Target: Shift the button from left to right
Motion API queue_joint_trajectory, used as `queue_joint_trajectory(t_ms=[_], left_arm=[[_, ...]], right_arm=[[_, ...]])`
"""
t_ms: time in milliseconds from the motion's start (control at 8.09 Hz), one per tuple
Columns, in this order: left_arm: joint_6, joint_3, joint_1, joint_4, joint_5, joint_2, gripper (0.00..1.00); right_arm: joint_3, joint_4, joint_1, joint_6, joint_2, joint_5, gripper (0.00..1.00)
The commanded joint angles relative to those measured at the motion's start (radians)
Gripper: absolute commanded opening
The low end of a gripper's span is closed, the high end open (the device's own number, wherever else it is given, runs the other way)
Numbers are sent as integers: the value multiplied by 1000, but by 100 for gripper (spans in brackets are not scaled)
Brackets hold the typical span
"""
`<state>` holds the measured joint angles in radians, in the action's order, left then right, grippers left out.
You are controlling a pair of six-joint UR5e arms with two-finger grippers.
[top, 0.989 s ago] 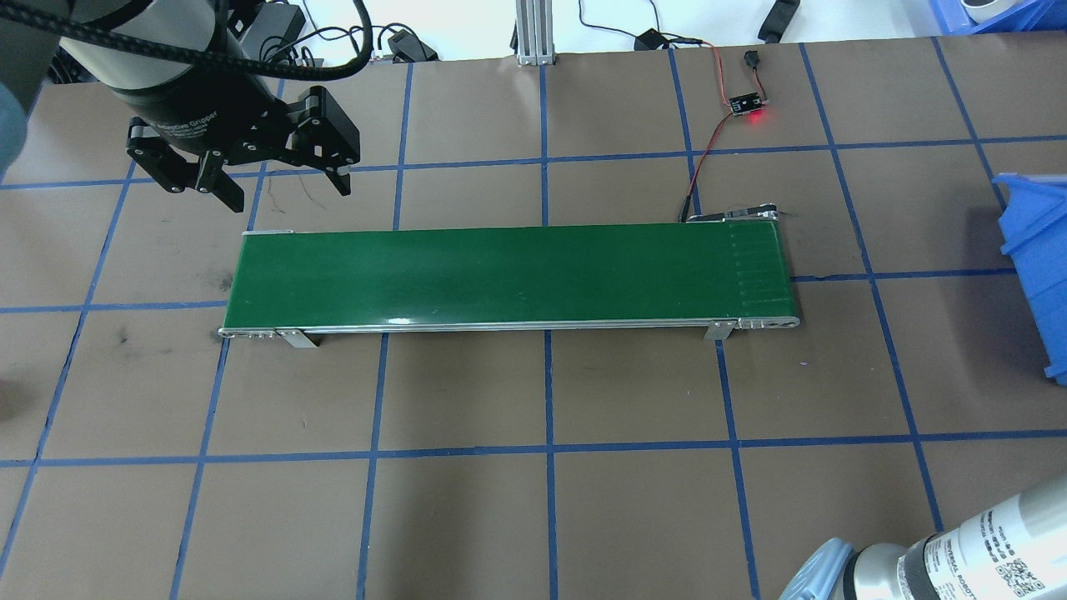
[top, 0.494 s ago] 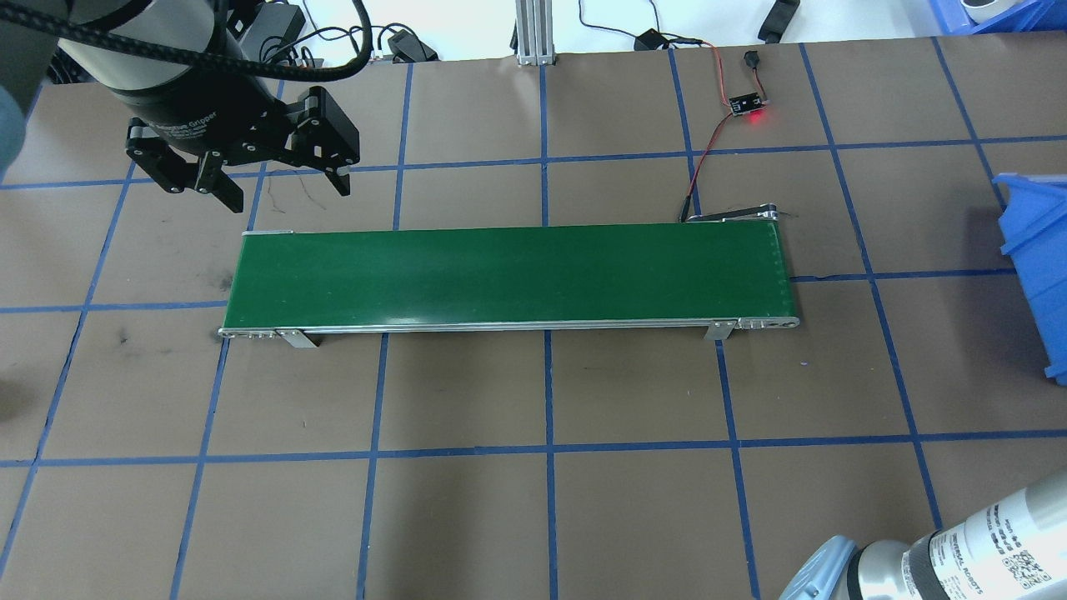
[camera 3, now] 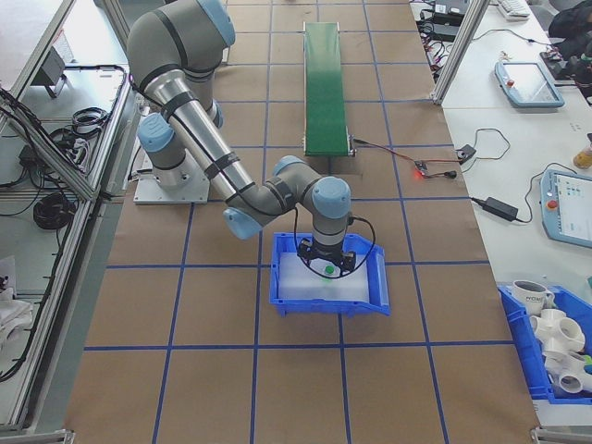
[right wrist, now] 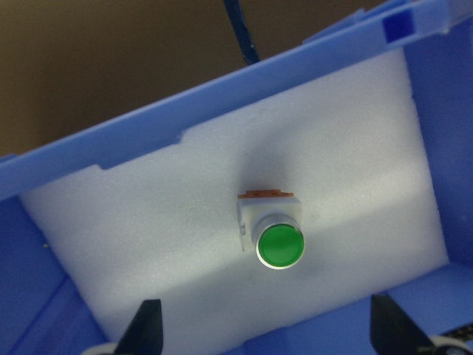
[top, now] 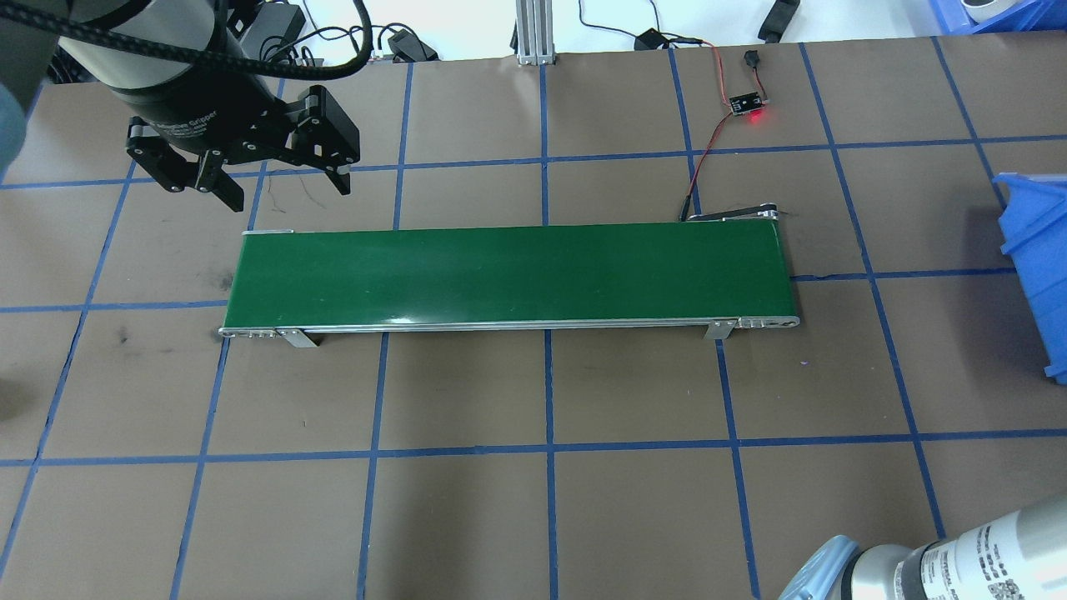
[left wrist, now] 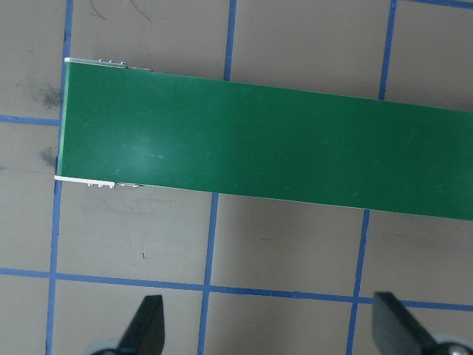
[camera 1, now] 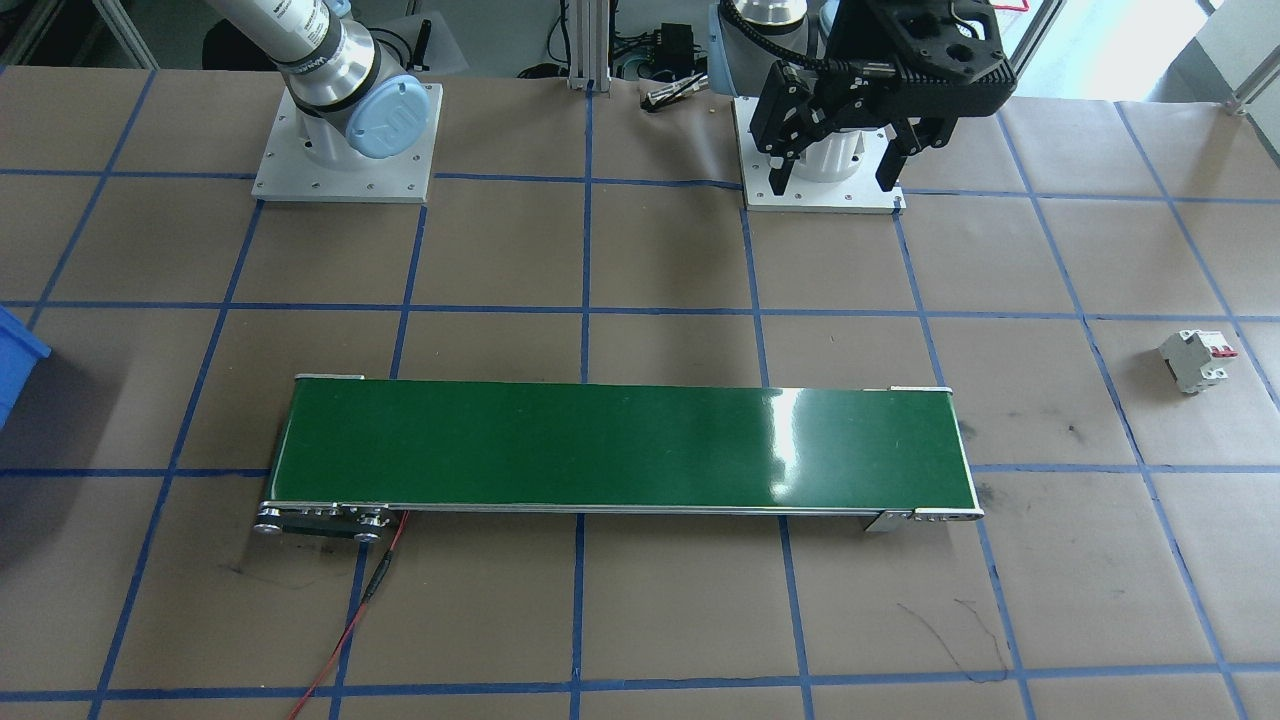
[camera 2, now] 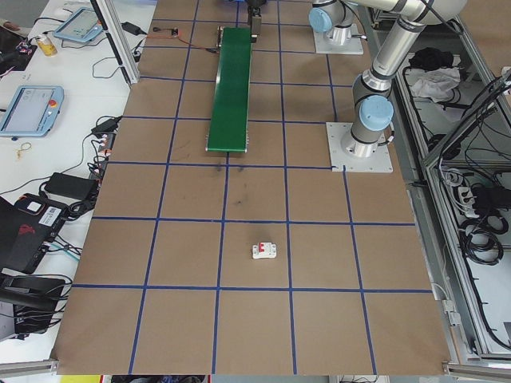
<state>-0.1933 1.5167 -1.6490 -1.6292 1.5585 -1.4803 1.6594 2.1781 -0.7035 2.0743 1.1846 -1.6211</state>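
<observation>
The button (right wrist: 279, 244), green cap up, stands on white foam inside the blue bin (right wrist: 185, 118); it also shows as a green dot, the button (camera 3: 328, 270), in the exterior right view. My right gripper (right wrist: 270, 333) hangs just above it, open, its fingers wide on either side and apart from it. My left gripper (top: 285, 192) is open and holds nothing. It hovers over the table behind the left end of the green conveyor belt (top: 508, 275). The left wrist view looks down between the left gripper (left wrist: 270, 329) fingers at the bare belt (left wrist: 266, 148).
The blue bin (top: 1038, 250) sits off the belt's right end. A white circuit breaker (camera 1: 1193, 360) with a red lever lies on the table far out on my left. A small board with a red light (top: 748, 104) and its wires lie behind the belt's right end.
The seam marks at the belt's right end have gone from view. The right arm's wrist at the overhead view's lower right has risen slightly. The left gripper has not moved.
</observation>
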Motion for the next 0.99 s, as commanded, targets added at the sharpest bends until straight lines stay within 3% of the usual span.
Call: queue_joint_trajectory(t_ms=[0,371,618,865], left_arm=[[0,0,0,0,0,0,100],[0,0,0,0,0,0,100],[0,0,0,0,0,0,100],[0,-1,0,0,0,0,100]], right_arm=[[-1,-237,-10,-277,204,4,100],[-13,-403,-127,-667,340,12,100],[-20,-587,-271,-977,432,12,100],[-55,-662,-422,-1234,452,15,100]])
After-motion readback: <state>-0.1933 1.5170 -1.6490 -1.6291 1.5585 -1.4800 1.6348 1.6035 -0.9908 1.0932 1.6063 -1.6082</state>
